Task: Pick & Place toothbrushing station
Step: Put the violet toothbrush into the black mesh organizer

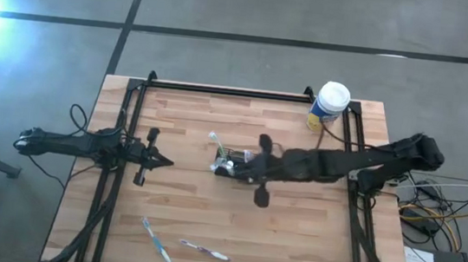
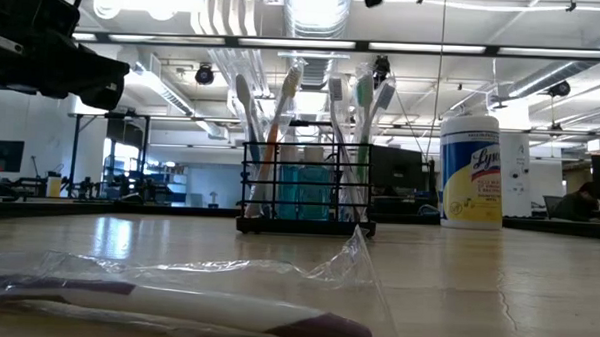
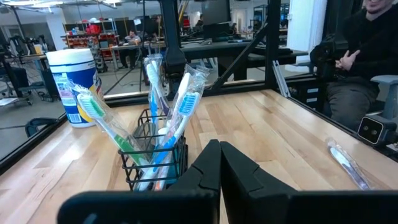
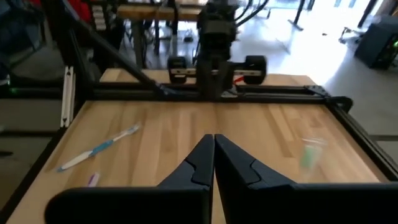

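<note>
The toothbrushing station (image 3: pixel 153 158), a small black mesh box, stands on its base at the table's middle (image 1: pixel 226 155) with several toothbrushes upright in it (image 2: pixel 305 179). My right gripper (image 1: pixel 216 168) is shut and hangs above the station's near side, touching nothing. Its wrist view shows the shut fingers (image 4: pixel 213 148) over bare wood and one blurred green brush head (image 4: pixel 309 152) beside them. My left gripper (image 1: pixel 165 164) waits shut at the table's left, pointing level at the station (image 3: pixel 219 152).
A white-lidded, yellow-labelled canister (image 1: pixel 330 104) stands at the far right. Two loose toothbrushes (image 1: pixel 157 242) (image 1: pixel 204 251) lie near the front edge; one in a clear wrapper fills the low view's foreground (image 2: pixel 175 306). A seated person (image 3: pixel 367 56) shows beyond the table.
</note>
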You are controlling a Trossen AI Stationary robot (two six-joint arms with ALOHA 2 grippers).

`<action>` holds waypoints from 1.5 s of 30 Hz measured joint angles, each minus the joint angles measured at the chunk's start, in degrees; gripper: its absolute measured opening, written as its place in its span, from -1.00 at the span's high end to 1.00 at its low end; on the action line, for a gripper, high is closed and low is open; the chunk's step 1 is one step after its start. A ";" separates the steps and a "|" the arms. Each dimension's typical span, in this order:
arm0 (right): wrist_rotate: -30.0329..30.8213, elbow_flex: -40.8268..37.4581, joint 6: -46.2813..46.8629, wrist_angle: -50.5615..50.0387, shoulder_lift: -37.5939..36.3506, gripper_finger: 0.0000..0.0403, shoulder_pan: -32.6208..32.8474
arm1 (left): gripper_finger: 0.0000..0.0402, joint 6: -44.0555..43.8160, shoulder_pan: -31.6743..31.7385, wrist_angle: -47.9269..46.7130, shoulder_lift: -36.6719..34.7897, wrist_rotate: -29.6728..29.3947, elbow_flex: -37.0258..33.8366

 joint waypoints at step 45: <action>2.06 67.78 23.96 -44.46 54.70 0.32 13.35 | 0.91 -5.62 0.02 0.49 0.79 -1.56 0.00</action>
